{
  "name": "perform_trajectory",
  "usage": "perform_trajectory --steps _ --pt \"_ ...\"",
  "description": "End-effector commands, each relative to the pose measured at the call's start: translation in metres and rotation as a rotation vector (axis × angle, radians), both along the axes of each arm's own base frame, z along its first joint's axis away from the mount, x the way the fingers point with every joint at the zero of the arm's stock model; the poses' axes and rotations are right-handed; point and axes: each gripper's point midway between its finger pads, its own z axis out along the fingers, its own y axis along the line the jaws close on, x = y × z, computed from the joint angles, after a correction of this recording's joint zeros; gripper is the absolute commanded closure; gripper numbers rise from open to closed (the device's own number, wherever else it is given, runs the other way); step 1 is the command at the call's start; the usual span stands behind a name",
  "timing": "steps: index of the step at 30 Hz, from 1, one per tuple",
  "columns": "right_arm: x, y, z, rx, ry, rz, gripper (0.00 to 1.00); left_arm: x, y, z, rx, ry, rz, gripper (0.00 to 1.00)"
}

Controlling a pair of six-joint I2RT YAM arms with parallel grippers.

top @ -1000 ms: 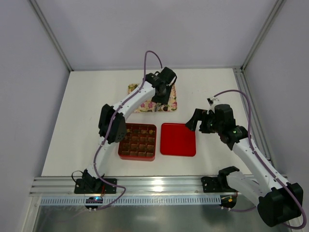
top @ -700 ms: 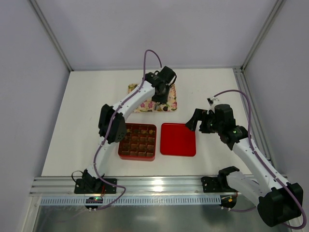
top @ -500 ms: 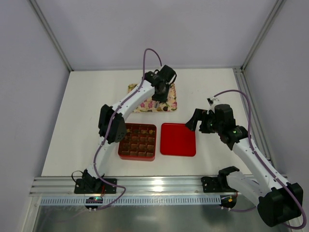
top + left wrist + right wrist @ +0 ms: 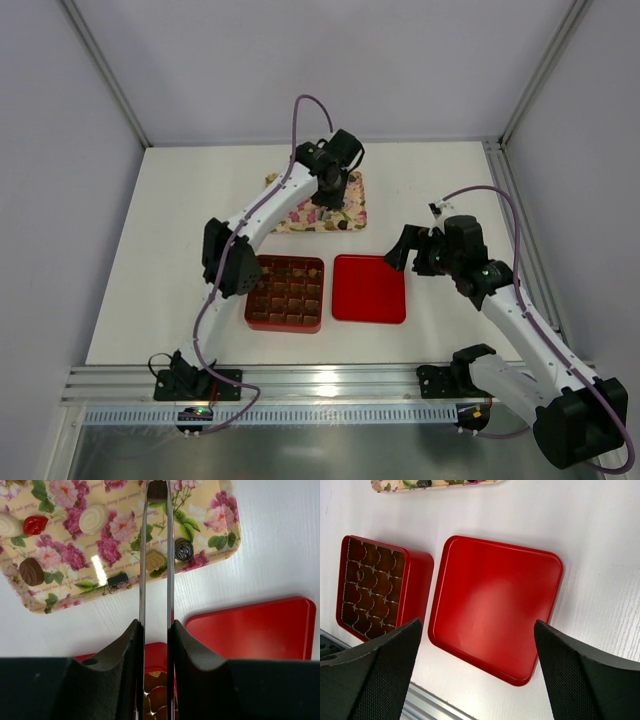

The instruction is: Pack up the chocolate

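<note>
Chocolate pieces (image 4: pixel 31 571) dot floral tray (image 4: pixel 210 511) under left end effector (image 4: pixel 156 492).

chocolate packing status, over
Left gripper narrow above floral tray, grip unclear. Right gripper open, facing red lid. Chocolates loose on tray, red box uncovered. Nothing in the way.

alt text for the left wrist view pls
The left gripper's two thin fingers reach up the middle of the frame over a cream floral tray holding a few scattered chocolates: white, red, brown and one dark swirled piece. Below the tray, on the white table, lie a flat red lid at right and the edge of a red box.
</note>
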Motion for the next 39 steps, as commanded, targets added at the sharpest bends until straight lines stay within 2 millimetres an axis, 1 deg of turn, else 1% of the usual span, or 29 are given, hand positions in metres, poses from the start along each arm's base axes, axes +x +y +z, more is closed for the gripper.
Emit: perform_trajectory --steps 1,3,5,6,8,9,10,11,12,13,15,16,17,18,19,20,21,22,23,25,26,27,28,29,31,33,34,36,39 --pt "0.011 0.006 0.023 0.026 -0.065 0.009 0.07 -0.008 0.009 0.059 -0.047 -0.083 -0.013 0.73" --pt "0.011 0.006 0.022 0.028 -0.064 0.01 0.07 -0.014 0.014 0.07 -0.056 -0.089 -0.014 0.73" --pt "0.012 0.006 0.021 0.029 -0.062 0.009 0.07 -0.021 0.017 0.072 -0.059 -0.081 -0.019 0.73" --pt "0.013 0.007 0.02 0.031 -0.058 0.01 0.07 -0.025 0.02 0.083 -0.076 -0.093 -0.017 0.73" --pt "0.013 0.008 0.017 0.033 -0.05 0.011 0.07 -0.034 0.025 0.083 -0.085 -0.077 -0.017 0.73" --pt "0.014 0.008 0.017 0.035 -0.049 0.011 0.07 -0.041 0.028 0.094 -0.104 -0.089 -0.019 0.73" --pt "0.014 0.009 0.017 0.037 -0.051 0.014 0.07 -0.045 0.03 0.097 -0.11 -0.089 -0.017 0.73" --pt "0.015 0.01 0.016 0.039 -0.05 0.014 0.07 -0.051 0.035 0.091 -0.095 -0.068 -0.014 0.73" --pt "0.016 0.01 0.016 0.042 -0.05 0.014 0.07 -0.055 0.04 0.095 -0.1 -0.073 -0.011 0.73" --pt "0.016 0.011 0.015 0.044 -0.048 0.018 0.07 -0.062 0.044 0.106 -0.116 -0.091 -0.011 0.73" --pt "0.017 0.012 0.013 0.046 -0.044 0.018 0.07 -0.073 0.054 0.101 -0.099 -0.072 -0.007 0.73" --pt "0.017 0.012 0.013 0.048 -0.04 0.022 0.07 -0.081 0.061 0.111 -0.112 -0.086 -0.005 0.72" --pt "0.018 0.013 0.012 0.049 -0.041 0.023 0.07 -0.086 0.066 0.112 -0.113 -0.082 -0.001 0.72" --pt "0.019 0.013 0.01 0.047 -0.034 0.023 0.07 -0.095 0.07 0.102 -0.1 -0.054 -0.003 0.72" --pt "0.02 0.014 0.01 0.051 -0.035 0.024 0.07 -0.103 0.077 0.112 -0.116 -0.072 -0.003 0.72" --pt "0.021 0.015 0.009 0.055 -0.032 0.026 0.07 -0.107 0.081 0.113 -0.117 -0.071 0.002 0.72" --pt "0.021 0.016 0.009 0.058 -0.032 0.028 0.07 -0.115 0.089 0.103 -0.097 -0.048 0.006 0.72" --pt "0.023 0.017 0.009 0.061 -0.032 0.03 0.08 -0.121 0.092 0.104 -0.099 -0.047 0.007 0.71" --pt "0.024 0.018 0.008 0.066 -0.029 0.03 0.07 -0.128 0.099 0.111 -0.117 -0.063 0.014 0.71" --pt "0.026 0.02 0.007 0.07 -0.027 0.031 0.08 -0.142 0.11 0.1 -0.097 -0.036 0.022 0.71" --pt "0.026 0.021 0.007 0.078 -0.023 0.035 0.07 -0.15 0.116 0.109 -0.122 -0.056 0.027 0.71" --pt "0.026 0.022 0.007 0.082 -0.022 0.037 0.07 -0.155 0.119 0.107 -0.126 -0.048 0.028 0.71" --pt "0.028 0.023 0.006 0.084 -0.019 0.037 0.07 -0.163 0.125 0.098 -0.113 -0.03 0.031 0.71" --pt "0.028 0.024 0.005 0.087 -0.017 0.042 0.07 -0.17 0.13 0.103 -0.131 -0.041 0.032 0.71" --pt "0.029 0.026 0.003 0.086 -0.009 0.041 0.07 -0.182 0.138 0.092 -0.12 -0.016 0.042 0.71" --pt "0.029 0.027 0.002 0.084 -0.005 0.04 0.08 -0.193 0.146 0.094 -0.141 -0.023 0.054 0.7" --pt "0.029 0.028 0.001 0.084 -0.006 0.042 0.08 -0.2 0.151 0.084 -0.128 0.001 0.061 0.7" --pt "0.029 0.029 0.0 0.084 -0.001 0.039 0.08 -0.208 0.155 0.083 -0.151 -0.003 0.073 0.7" --pt "0.028 0.031 -0.003 0.081 0.007 0.039 0.08 -0.221 0.161 0.067 -0.156 0.022 0.074 0.7"
